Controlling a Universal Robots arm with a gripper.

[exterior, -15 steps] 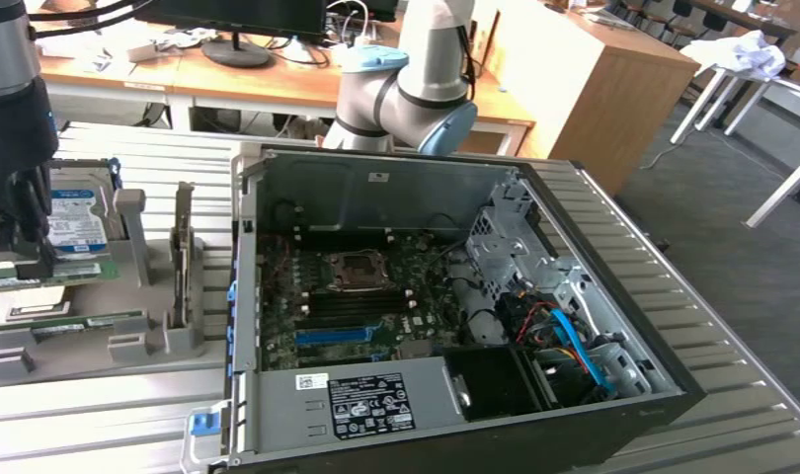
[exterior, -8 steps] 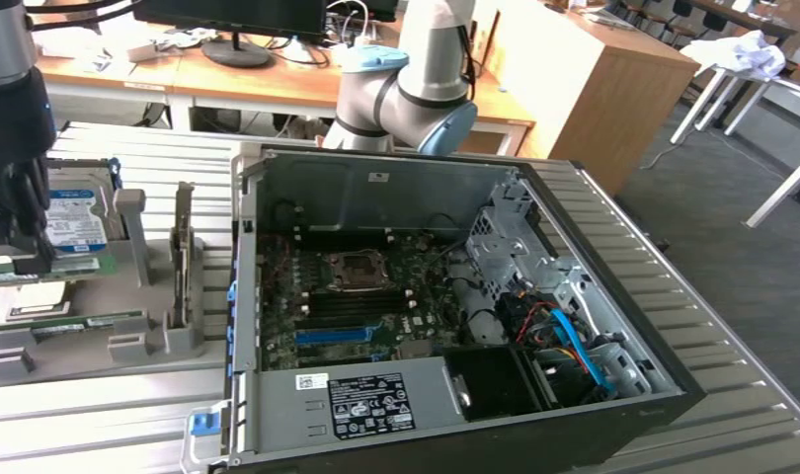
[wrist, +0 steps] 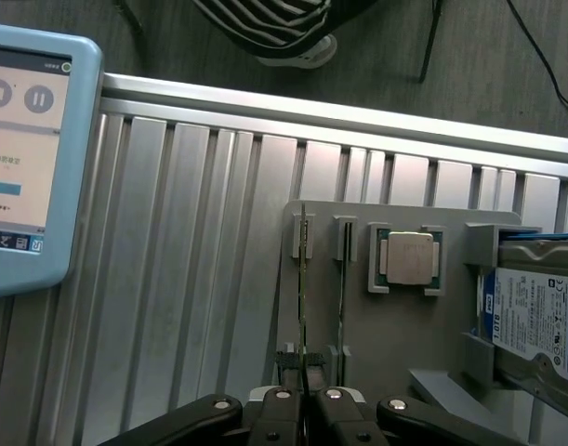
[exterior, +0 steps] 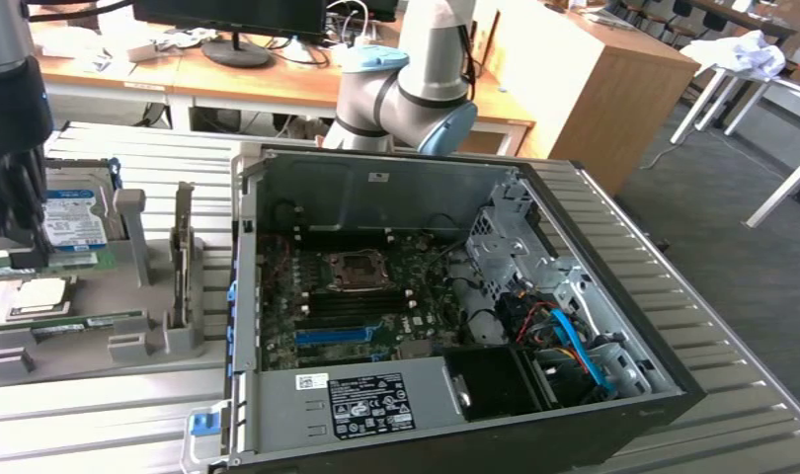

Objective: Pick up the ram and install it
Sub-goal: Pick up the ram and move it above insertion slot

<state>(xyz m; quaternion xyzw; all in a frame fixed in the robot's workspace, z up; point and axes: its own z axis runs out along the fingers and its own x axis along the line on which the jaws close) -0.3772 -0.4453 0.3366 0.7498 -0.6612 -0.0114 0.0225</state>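
Item: ram [wrist: 303, 297], on edge in the air above the holder [wrist: 404, 344] on the worktop [wrist: 172, 279], which still has a second stick [wrist: 344, 297], its end pinched by the gripper [wrist: 304, 409]; pick-up step done, install undone; carrying it to the open case likely comes next.

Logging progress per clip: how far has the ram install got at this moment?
Done: the gripper is at the grey holder and shut on the edge-on ram. In hand: that ram, held up above the holder, where a second stick remains. Left: it is lifted clear, but it is still apart from the motherboard in the open computer case.
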